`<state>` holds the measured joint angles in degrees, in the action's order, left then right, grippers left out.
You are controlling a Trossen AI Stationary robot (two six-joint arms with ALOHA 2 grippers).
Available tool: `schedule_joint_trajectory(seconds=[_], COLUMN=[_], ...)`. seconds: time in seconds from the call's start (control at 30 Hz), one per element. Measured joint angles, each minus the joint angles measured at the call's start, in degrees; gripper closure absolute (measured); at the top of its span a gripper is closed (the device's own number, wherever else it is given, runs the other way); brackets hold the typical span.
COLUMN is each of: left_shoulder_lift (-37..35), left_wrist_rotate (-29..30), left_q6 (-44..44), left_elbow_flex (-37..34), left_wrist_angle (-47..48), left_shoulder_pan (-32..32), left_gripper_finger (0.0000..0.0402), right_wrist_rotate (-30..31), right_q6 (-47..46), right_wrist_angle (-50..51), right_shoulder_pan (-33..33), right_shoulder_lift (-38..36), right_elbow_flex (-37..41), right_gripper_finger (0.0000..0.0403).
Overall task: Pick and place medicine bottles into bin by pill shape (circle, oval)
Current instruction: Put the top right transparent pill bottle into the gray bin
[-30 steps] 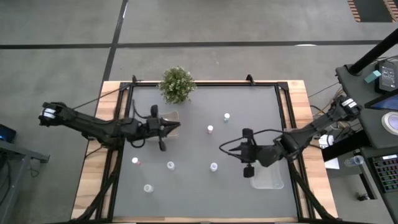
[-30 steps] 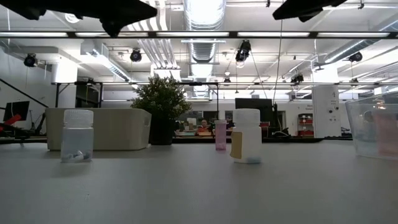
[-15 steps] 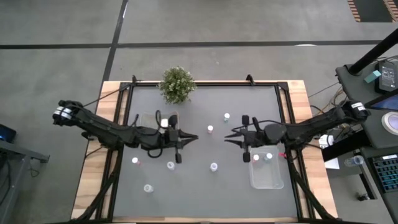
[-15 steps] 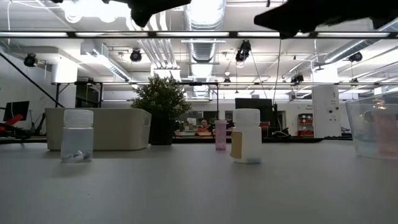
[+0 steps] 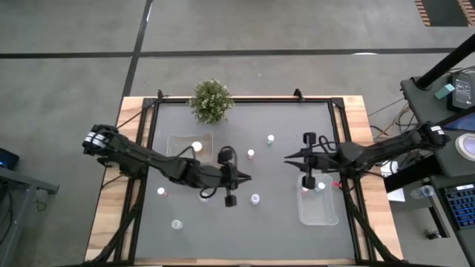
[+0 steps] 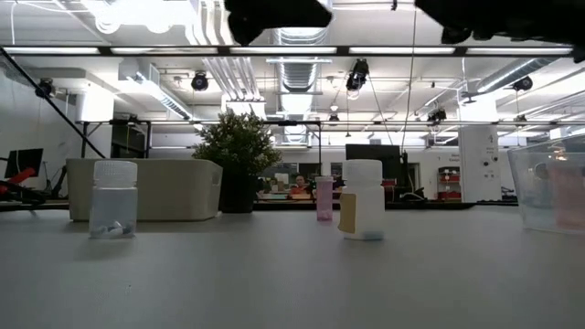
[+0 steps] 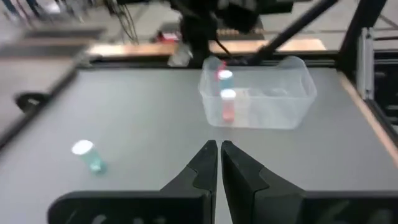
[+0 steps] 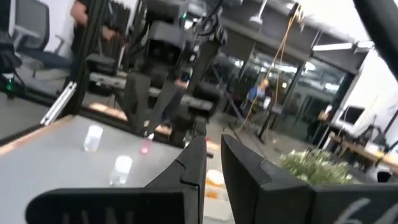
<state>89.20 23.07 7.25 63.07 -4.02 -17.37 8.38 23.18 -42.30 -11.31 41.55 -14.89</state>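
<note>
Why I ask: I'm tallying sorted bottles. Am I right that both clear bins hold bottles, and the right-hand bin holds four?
Not quite: the right-hand bin holds two medicine bottles, not four. The high view shows it, and the left wrist view agrees. The left-hand bin does hold a bottle.

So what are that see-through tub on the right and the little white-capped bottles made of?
The clear rectangular tub looks like thin glossy plastic: two bottles inside show through its walls, and its rim catches light. The small white-capped bottle nearest the low camera seems to be translucent, frosted plastic with a ribbed white plastic cap; pills show faintly at its bottom. Glass can't be ruled out.
</note>
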Motion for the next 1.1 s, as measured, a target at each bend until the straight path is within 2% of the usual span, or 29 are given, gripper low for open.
schedule_joint_trajectory(seconds=[0.23, 0.4, 0.6, 0.73, 0.9, 1.1], left_shoulder_lift=[5.2, 11.7, 20.9, 25.3, 26.2, 26.2], left_wrist_rotate=[-7.2, -9.4, -9.6, -9.5, -9.4, -8.8], left_q6=[7.3, 9.0, 8.9, 8.9, 8.9, 9.0], left_elbow_flex=[9.5, 15.6, 25.9, 30.9, 31.9, 29.4], left_wrist_angle=[14.5, 19.5, 34.1, 38.6, 38.0, 35.1], left_shoulder_pan=[-0.2, -0.5, -1.3, -1.9, -1.9, -1.7], left_gripper_finger=[0.0396, 0.0396, 0.0396, 0.0389, 0.0352, 0.0266], right_wrist_rotate=[-1.5, -1.5, -1.5, -1.5, -1.5, -1.5], right_q6=[0.5, 0.7, 0.1, -0.6, 0.0, 0.3], right_wrist_angle=[0.1, 2.3, 9.8, 12.3, 12.0, 12.0], right_shoulder_pan=[0.0, 0.0, 0.0, 0.0, 0.0, 0.0], right_shoulder_lift=[-9.1, -13.8, -16.5, -16.7, -16.7, -16.7], right_elbow_flex=[3.1, 3.8, 1.5, 0.4, 0.4, 0.4], right_gripper_finger=[0.0365, 0.0365, 0.0365, 0.0365, 0.0365, 0.0365])
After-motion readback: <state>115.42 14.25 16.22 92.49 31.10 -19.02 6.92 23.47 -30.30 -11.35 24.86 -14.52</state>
